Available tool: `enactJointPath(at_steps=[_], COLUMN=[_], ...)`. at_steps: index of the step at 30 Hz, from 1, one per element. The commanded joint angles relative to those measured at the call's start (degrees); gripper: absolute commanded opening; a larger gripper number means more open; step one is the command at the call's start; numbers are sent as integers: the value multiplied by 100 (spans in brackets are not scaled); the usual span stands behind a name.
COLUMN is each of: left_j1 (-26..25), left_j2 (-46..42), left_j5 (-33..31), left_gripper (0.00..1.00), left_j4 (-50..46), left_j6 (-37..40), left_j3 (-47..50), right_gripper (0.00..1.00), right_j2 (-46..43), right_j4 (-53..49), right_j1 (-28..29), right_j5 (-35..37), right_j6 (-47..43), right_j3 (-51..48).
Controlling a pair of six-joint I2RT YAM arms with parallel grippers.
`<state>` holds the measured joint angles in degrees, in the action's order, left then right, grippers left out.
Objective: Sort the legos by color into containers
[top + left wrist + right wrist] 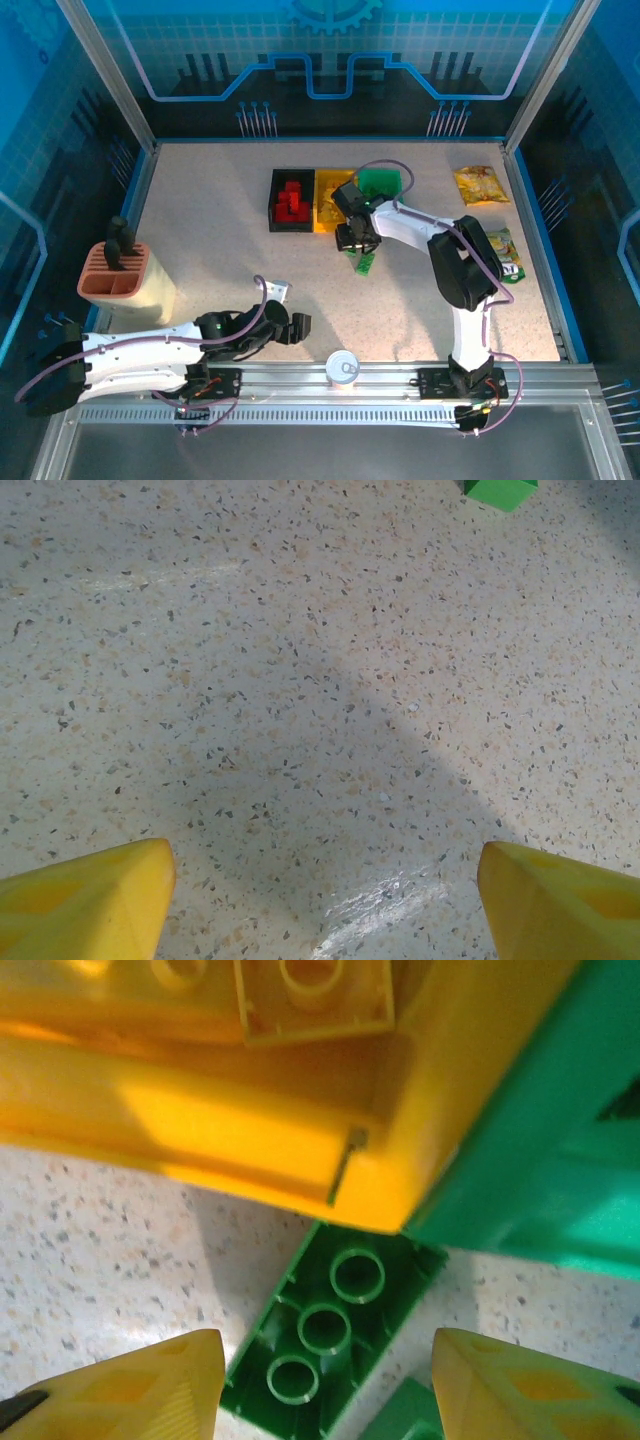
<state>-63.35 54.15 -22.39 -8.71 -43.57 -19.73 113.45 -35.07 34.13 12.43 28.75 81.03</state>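
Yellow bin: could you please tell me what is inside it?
Yellow bricks lie inside the yellow bin; the right arm covers part of it from above, hiding the rest.

I work in a lab-style robot cell. Aluminium frame posts (pixel 105 75) wall me in, and blue panels (pixel 330 40) printed with a gear and circuit lines close the back. A slotted metal rail (pixel 290 385) runs along the near edge of my speckled tabletop (pixel 230 260).
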Motion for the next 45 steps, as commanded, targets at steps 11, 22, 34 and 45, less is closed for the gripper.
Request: enactJointPath(at_steps=[11,22,34,45], left_j1=[-50,-51,-54,-62], left_j2=[-246,-92,-55,-133], left_j5=[-230,-233,-212,-204], left_gripper=[80,80,80,80], left_j4=[-144,-42,-34,-163], left_j6=[-56,23,77,25], left_j3=[65,-30,-112,-102], right_gripper=[45,31,32,34], right_j2=[317,-591,-1493,-594], right_j4=[-141,-184,-399,-853], right_j1=[275,650,-300,-1332], right_j5=[81,332,476,171], right_j6=[208,40,-304,-672], right_j3=[93,-166,-103,1024])
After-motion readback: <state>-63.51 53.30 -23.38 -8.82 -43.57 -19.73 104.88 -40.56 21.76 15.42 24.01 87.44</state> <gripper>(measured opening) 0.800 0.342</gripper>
